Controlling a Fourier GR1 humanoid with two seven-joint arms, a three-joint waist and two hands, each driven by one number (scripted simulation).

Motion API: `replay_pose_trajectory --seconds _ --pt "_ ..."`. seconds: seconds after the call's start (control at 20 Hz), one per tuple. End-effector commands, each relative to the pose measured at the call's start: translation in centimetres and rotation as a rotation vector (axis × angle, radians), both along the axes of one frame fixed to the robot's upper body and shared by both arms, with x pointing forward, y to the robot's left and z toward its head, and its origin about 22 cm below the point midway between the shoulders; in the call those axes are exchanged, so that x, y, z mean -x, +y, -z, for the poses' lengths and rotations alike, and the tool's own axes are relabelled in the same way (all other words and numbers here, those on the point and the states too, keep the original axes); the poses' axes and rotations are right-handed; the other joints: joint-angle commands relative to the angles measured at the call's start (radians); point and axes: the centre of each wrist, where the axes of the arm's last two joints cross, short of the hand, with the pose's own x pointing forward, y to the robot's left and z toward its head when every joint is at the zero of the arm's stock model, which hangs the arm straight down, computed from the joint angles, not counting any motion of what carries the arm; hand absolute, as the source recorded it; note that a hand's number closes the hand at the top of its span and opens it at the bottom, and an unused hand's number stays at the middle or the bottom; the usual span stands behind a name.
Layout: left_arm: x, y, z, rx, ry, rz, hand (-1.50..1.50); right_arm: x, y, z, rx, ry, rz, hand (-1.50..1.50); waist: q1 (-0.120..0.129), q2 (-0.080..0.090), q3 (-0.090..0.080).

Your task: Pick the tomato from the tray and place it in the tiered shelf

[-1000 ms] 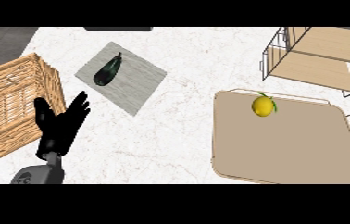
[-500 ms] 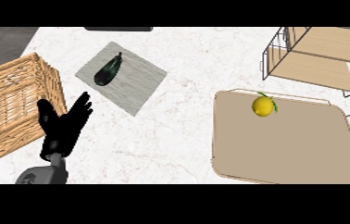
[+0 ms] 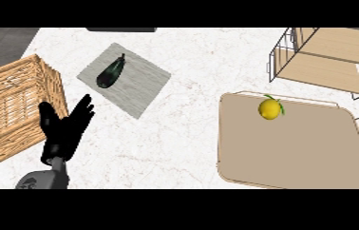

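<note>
A yellow tomato with a green stalk lies near the far edge of the beige tray at the right. Beyond it, at the top right, stands the wire tiered shelf with wooden boards. My left hand shows at the lower left, fingers straight and pointing up, holding nothing, far from the tray. No right hand appears anywhere in the head view.
A dark eggplant lies on a grey mat left of centre. A wicker basket stands at the left edge, beside my left hand. White marble counter stretches between the mat and the tray.
My left hand has slid slightly to the right. The tomato, tray and shelf have stayed in place.
</note>
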Motion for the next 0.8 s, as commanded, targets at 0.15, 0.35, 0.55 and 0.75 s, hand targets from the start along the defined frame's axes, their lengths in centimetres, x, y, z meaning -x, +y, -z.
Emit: replay_pose_trajectory --seconds 0.15,0.35,0.55,0.75 --pt "-0.2 0.9 0.1 0.007 0.02 -0.012 0.0 5.1 -5.7 -1.2 -0.11 -0.087 0.217 -1.5 -0.004 0.006 -0.002" --pt "0.4 -1.0 0.8 0.013 0.027 -0.017 0.0 9.0 -9.1 -1.7 -0.168 -0.1 0.227 -1.5 -0.013 0.002 -0.002" --pt "1.1 -0.8 2.0 -0.01 0.045 -0.022 0.0 12.5 -11.9 -1.4 -0.186 -0.086 0.195 -1.5 -0.013 0.003 -0.001" --pt "1.4 0.4 1.3 0.02 0.028 0.003 0.0 15.9 -14.0 -1.2 -0.179 -0.11 0.161 -1.5 -0.007 0.004 0.0"
